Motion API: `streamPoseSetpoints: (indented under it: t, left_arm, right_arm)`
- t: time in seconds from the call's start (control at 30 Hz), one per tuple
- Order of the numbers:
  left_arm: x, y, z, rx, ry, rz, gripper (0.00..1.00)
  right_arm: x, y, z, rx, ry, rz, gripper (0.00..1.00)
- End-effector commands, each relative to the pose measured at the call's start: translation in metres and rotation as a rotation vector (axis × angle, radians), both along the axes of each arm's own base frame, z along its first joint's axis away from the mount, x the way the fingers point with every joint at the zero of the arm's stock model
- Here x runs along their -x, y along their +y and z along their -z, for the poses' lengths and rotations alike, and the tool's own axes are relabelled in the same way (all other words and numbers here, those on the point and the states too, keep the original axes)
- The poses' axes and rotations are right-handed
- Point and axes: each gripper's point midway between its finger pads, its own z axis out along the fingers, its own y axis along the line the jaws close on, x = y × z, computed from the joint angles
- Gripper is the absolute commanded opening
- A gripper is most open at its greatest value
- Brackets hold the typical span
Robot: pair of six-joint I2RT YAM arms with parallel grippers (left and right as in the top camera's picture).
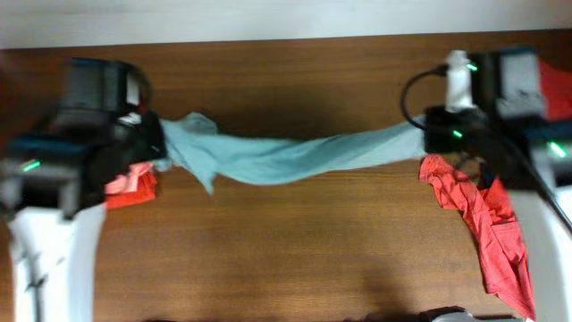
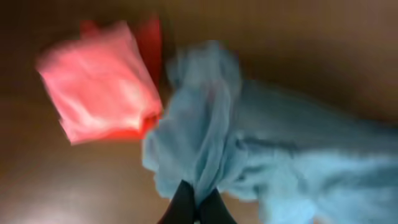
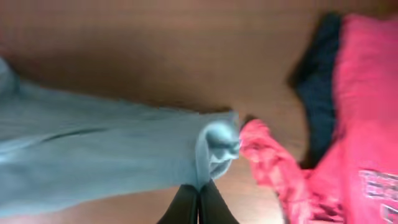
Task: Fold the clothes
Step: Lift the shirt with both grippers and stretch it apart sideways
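Observation:
A light blue garment (image 1: 286, 156) hangs stretched across the table between both arms. My left gripper (image 1: 159, 141) is shut on its left end; the left wrist view shows the blue cloth (image 2: 211, 143) pinched between the fingers (image 2: 198, 202). My right gripper (image 1: 427, 136) is shut on its right end; the right wrist view shows the cloth (image 3: 112, 155) bunched at the fingertips (image 3: 199, 199). A folded red garment (image 1: 132, 186) lies under the left arm and shows in the left wrist view (image 2: 99, 87).
A crumpled red shirt (image 1: 487, 228) lies at the right, running toward the front edge; it also shows in the right wrist view (image 3: 348, 124) with a dark garment (image 3: 320, 93) beside it. A cable (image 1: 413, 89) loops by the right arm. Brown wooden table (image 1: 295, 259).

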Motion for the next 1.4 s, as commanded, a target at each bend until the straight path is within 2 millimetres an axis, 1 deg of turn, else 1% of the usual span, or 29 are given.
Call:
streamPoseSetpoints:
  t: [0.0, 0.03, 0.1, 0.2, 0.27, 0.3, 0.33, 0.43, 0.47, 0.5, 0.6, 0.63, 0.67, 0.73, 0.77, 0.83, 0.87, 0.9, 0.93, 0.97, 1.03, 1.07, 1.1, 1.17, 1.2, 1.23, 1.27, 1.3, 1.37]
  left_arm:
    - [0.018, 0.021, -0.060, -0.013, -0.168, -0.041, 0.00]
    - [0.023, 0.023, -0.069, -0.012, -0.192, -0.048, 0.00]
    - [0.033, 0.025, -0.083, -0.009, -0.231, -0.054, 0.00]
    - [0.038, 0.024, -0.088, -0.002, -0.248, -0.049, 0.00]
    - [0.035, 0.021, -0.086, 0.011, -0.244, -0.036, 0.00]
    - [0.027, 0.020, -0.083, 0.011, -0.235, -0.036, 0.00]
    - [0.024, 0.020, -0.082, 0.011, -0.233, -0.036, 0.00]
    - [-0.005, 0.018, -0.073, 0.012, -0.217, -0.034, 0.00]
    - [-0.025, 0.017, -0.068, 0.012, -0.216, -0.033, 0.00]
    - [-0.037, 0.016, -0.065, 0.013, -0.221, -0.032, 0.00]
    - [-0.086, 0.007, -0.059, 0.024, -0.263, 0.020, 0.00]
    - [-0.102, 0.001, -0.057, 0.024, -0.279, 0.059, 0.00]
    - [-0.124, -0.008, -0.057, 0.020, -0.316, 0.131, 0.00]
    - [-0.146, -0.017, -0.059, -0.003, -0.365, 0.212, 0.00]
    - [-0.153, -0.017, -0.063, -0.020, -0.391, 0.224, 0.00]
    - [-0.160, -0.012, -0.078, -0.055, -0.456, 0.215, 0.00]
    - [-0.159, -0.009, -0.089, -0.065, -0.485, 0.210, 0.00]
    - [-0.157, -0.007, -0.094, -0.071, -0.498, 0.210, 0.00]
    - [-0.154, -0.006, -0.098, -0.076, -0.503, 0.211, 0.00]
    - [-0.151, -0.006, -0.098, -0.077, -0.499, 0.212, 0.00]
    - [-0.143, -0.006, -0.087, -0.071, -0.446, 0.215, 0.00]
    - [-0.135, -0.009, -0.076, -0.055, -0.391, 0.232, 0.00]
    - [-0.127, -0.014, -0.062, -0.033, -0.328, 0.253, 0.00]
    - [-0.098, -0.028, -0.020, 0.045, -0.120, 0.308, 0.00]
    - [-0.085, -0.034, -0.001, 0.082, -0.025, 0.330, 0.00]
    - [-0.073, -0.041, 0.016, 0.115, 0.062, 0.348, 0.00]
    - [-0.062, -0.045, 0.034, 0.131, 0.159, 0.357, 0.00]
    - [-0.055, -0.047, 0.046, 0.135, 0.219, 0.358, 0.00]
    - [-0.043, -0.051, 0.077, 0.147, 0.359, 0.362, 0.01]
  right_arm:
    - [0.028, -0.031, -0.040, 0.052, -0.138, 0.100, 0.04]
    - [0.037, -0.038, -0.050, 0.043, -0.178, 0.132, 0.04]
    - [0.049, -0.050, -0.064, 0.039, -0.234, 0.179, 0.04]
    - [0.054, -0.058, -0.069, 0.035, -0.258, 0.208, 0.04]
    - [0.045, -0.058, -0.063, 0.034, -0.236, 0.206, 0.04]
    - [0.033, -0.057, -0.053, 0.034, -0.194, 0.202, 0.04]
    - [0.025, -0.057, -0.046, 0.034, -0.170, 0.200, 0.04]
    - [-0.010, -0.056, -0.013, 0.028, -0.063, 0.187, 0.04]
    - [-0.026, -0.054, 0.002, 0.019, -0.026, 0.177, 0.04]
    - [-0.036, -0.054, 0.011, 0.017, -0.007, 0.175, 0.04]
    - [-0.078, -0.054, 0.037, 0.018, 0.016, 0.174, 0.04]
    - [-0.084, -0.055, 0.039, 0.018, 0.011, 0.174, 0.04]
    - [-0.094, -0.055, 0.039, 0.009, -0.001, 0.183, 0.04]
    - [-0.104, -0.054, 0.028, -0.010, -0.037, 0.190, 0.04]
    - [-0.107, -0.054, 0.017, -0.010, -0.068, 0.190, 0.04]
    - [-0.108, -0.057, -0.015, -0.003, -0.143, 0.200, 0.04]
    - [-0.105, -0.059, -0.027, 0.007, -0.164, 0.209, 0.04]
    - [-0.101, -0.061, -0.036, 0.014, -0.175, 0.216, 0.04]
    - [-0.097, -0.062, -0.039, 0.029, -0.169, 0.213, 0.04]
    - [-0.093, -0.063, -0.037, 0.041, -0.151, 0.209, 0.04]
    - [-0.083, -0.063, -0.024, 0.049, -0.084, 0.211, 0.04]
    - [-0.078, -0.063, -0.015, 0.053, -0.042, 0.209, 0.04]
    - [-0.071, -0.063, 0.000, 0.058, 0.026, 0.208, 0.04]
    - [-0.054, -0.062, 0.031, 0.067, 0.174, 0.203, 0.04]
    - [-0.049, -0.062, 0.045, 0.072, 0.234, 0.201, 0.04]
    - [-0.041, -0.062, 0.064, 0.077, 0.312, 0.198, 0.04]
    - [-0.036, -0.062, 0.079, 0.080, 0.366, 0.196, 0.04]
    - [-0.032, -0.062, 0.095, 0.084, 0.416, 0.194, 0.04]
    - [-0.021, -0.061, 0.124, 0.089, 0.504, 0.190, 0.04]
